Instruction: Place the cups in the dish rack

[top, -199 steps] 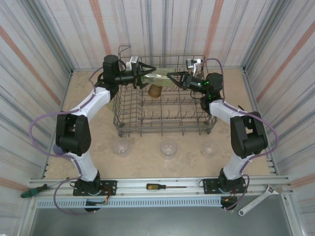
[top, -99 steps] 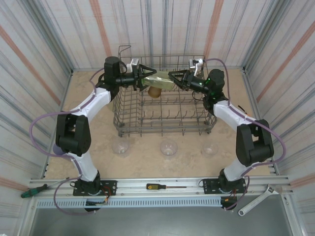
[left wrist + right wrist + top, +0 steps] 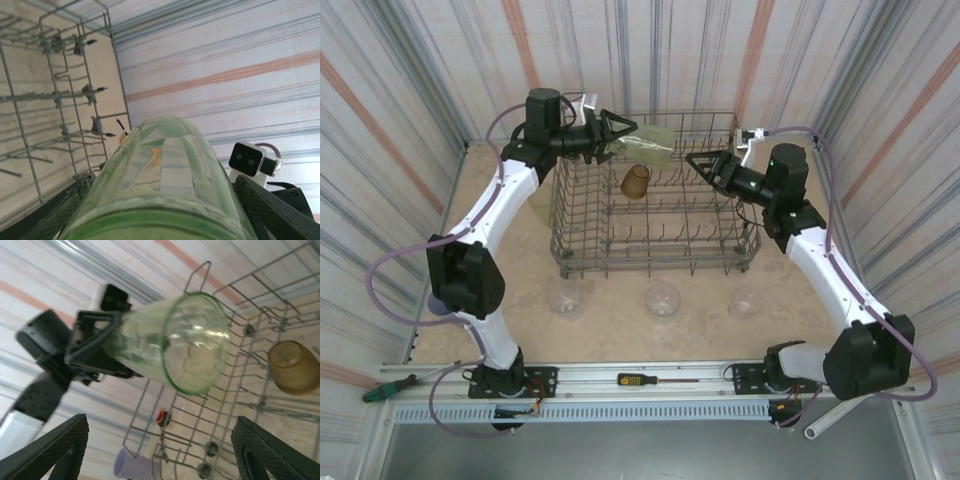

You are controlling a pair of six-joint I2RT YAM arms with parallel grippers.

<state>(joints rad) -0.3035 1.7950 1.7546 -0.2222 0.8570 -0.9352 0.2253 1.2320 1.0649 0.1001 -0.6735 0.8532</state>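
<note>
A pale green cup (image 3: 652,148) lies sideways in the air over the back left of the dish rack (image 3: 582,255), with my left gripper (image 3: 628,138) shut on its base end. The left wrist view has the green cup (image 3: 165,180) between the fingers (image 3: 272,210). My right gripper (image 3: 695,165) hangs open above the rack's right side, apart from the cup. In its view the right gripper (image 3: 160,440) faces the open mouth of the green cup (image 3: 170,342). An amber-brown cup (image 3: 635,181) sits inside the rack. Three clear cups (image 3: 662,298) stand on the table in front of the rack.
A lavender cup (image 3: 132,465) lies on the table to the left of the rack. A small orange round thing lies on the table left of the rack. Screwdrivers (image 3: 655,379) and a wrench (image 3: 840,415) rest on the near rail. Striped walls enclose the table.
Both grippers were together at the green cup. The right gripper has let go and drawn back to the right, open. The left gripper has carried the cup up and slightly left.
</note>
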